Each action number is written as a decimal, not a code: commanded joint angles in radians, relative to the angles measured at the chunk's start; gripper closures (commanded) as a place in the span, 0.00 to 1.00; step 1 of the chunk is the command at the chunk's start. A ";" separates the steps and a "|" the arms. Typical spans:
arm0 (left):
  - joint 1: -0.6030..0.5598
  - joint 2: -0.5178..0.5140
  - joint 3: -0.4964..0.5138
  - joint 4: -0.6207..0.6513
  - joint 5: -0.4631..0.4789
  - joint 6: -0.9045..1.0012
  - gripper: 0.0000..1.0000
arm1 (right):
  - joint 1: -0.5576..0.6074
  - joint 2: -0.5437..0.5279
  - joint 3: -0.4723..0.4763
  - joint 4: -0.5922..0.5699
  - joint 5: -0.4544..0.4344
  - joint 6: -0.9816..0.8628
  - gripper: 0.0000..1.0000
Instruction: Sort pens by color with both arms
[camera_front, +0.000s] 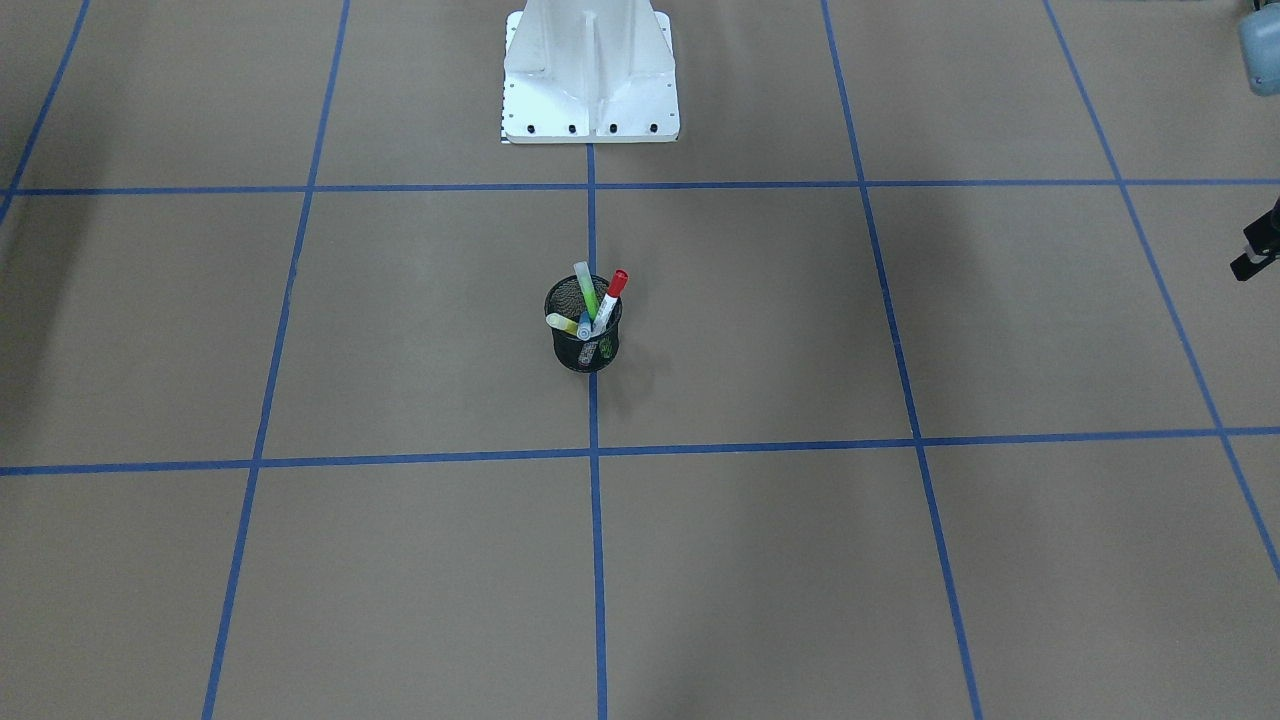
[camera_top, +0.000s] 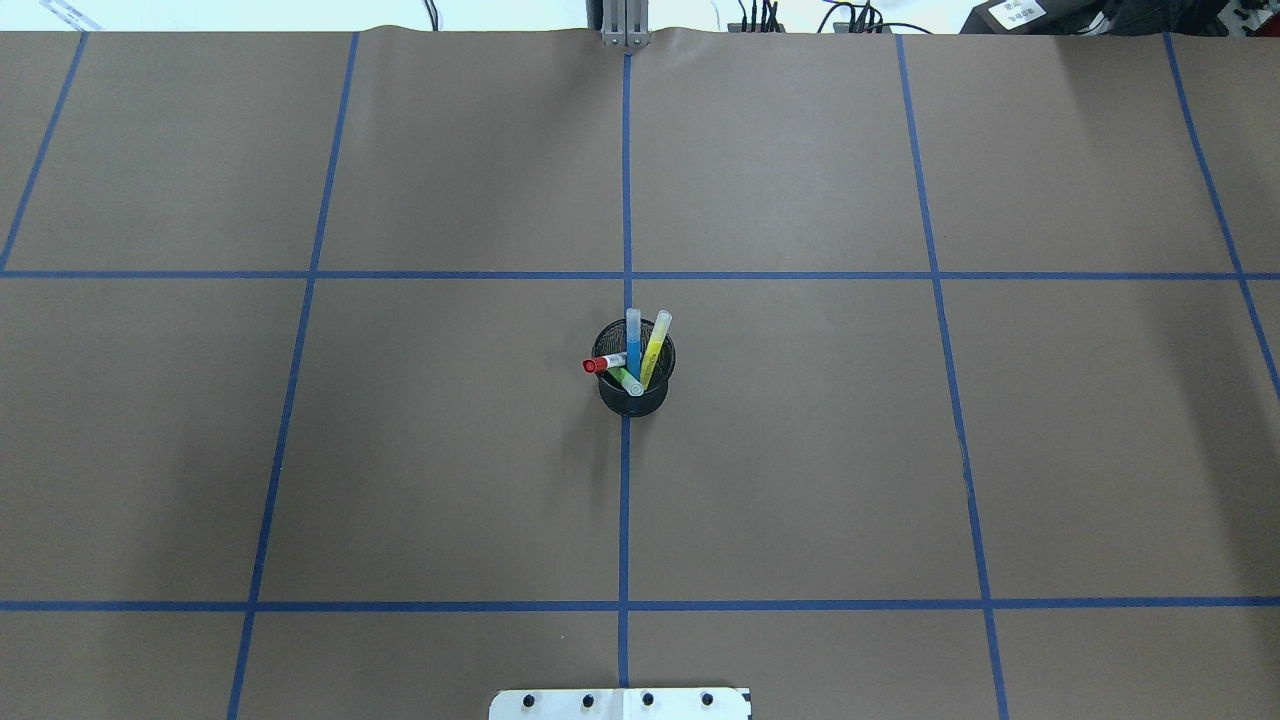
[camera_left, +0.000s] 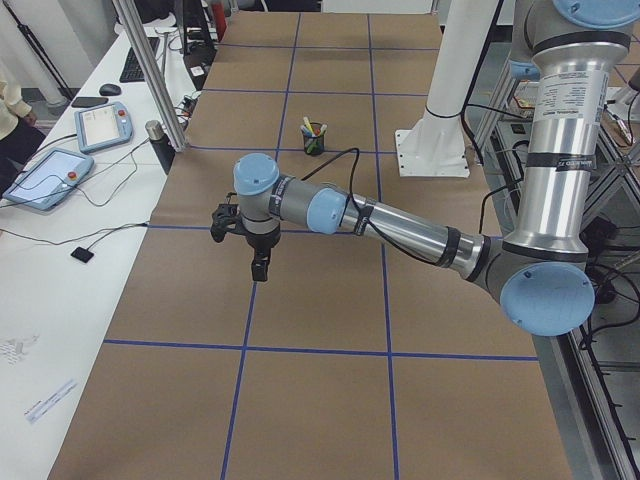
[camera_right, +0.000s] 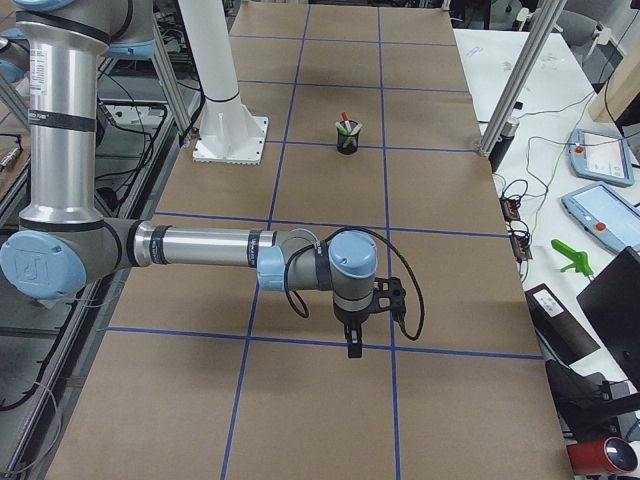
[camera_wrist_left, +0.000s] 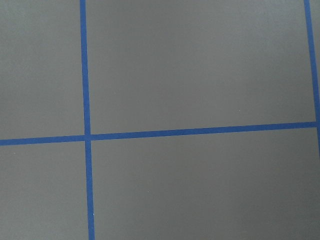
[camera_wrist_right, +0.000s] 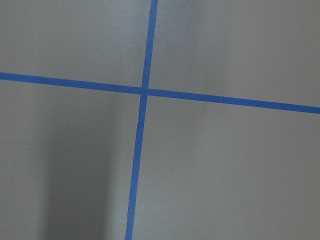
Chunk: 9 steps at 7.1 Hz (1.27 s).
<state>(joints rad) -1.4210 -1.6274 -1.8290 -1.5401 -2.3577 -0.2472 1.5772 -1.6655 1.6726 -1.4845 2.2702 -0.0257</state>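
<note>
Inside the black mesh cup, standing tilted with lower ends together and tops fanned out over the rim: blue pen, yellow pen, red-capped pen, lime green pen. Blue one with long axis leaning straight away from the robot. Yellow one beside it, leaning away too and a little toward the robot's right. Red cap pointing toward the robot's left, white barrel going down into the cup. Green one leaning back toward the robot, pale end uppermost.

Well apart from the cup, toward the robot's left end of the table: left gripper, hanging above the surface on the stretched left arm, fingers pointing down. Equally well apart from the cup on the opposite end: right gripper on the right arm, also pointing down. Cannot tell for either one how wide the fingers stand, but nothing sits between them.

Under the cup, brown paper marked into big squares by blue tape, cup placed directly on one line. Behind the cup, on the same line, white pedestal. Beyond the paper on the cup's other side, white bench with grey pendant and cables.
</note>
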 joint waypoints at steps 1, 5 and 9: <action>-0.001 0.004 -0.006 0.000 0.000 0.000 0.00 | 0.004 -0.006 0.009 0.039 0.000 0.007 0.00; -0.004 0.006 -0.007 0.000 0.000 0.005 0.00 | 0.003 -0.042 -0.008 0.075 -0.001 0.009 0.00; -0.001 0.006 -0.006 0.000 0.000 0.005 0.00 | 0.003 -0.043 -0.010 0.073 -0.015 0.009 0.00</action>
<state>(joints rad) -1.4245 -1.6214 -1.8348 -1.5401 -2.3577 -0.2424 1.5804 -1.7085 1.6637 -1.4112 2.2573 -0.0169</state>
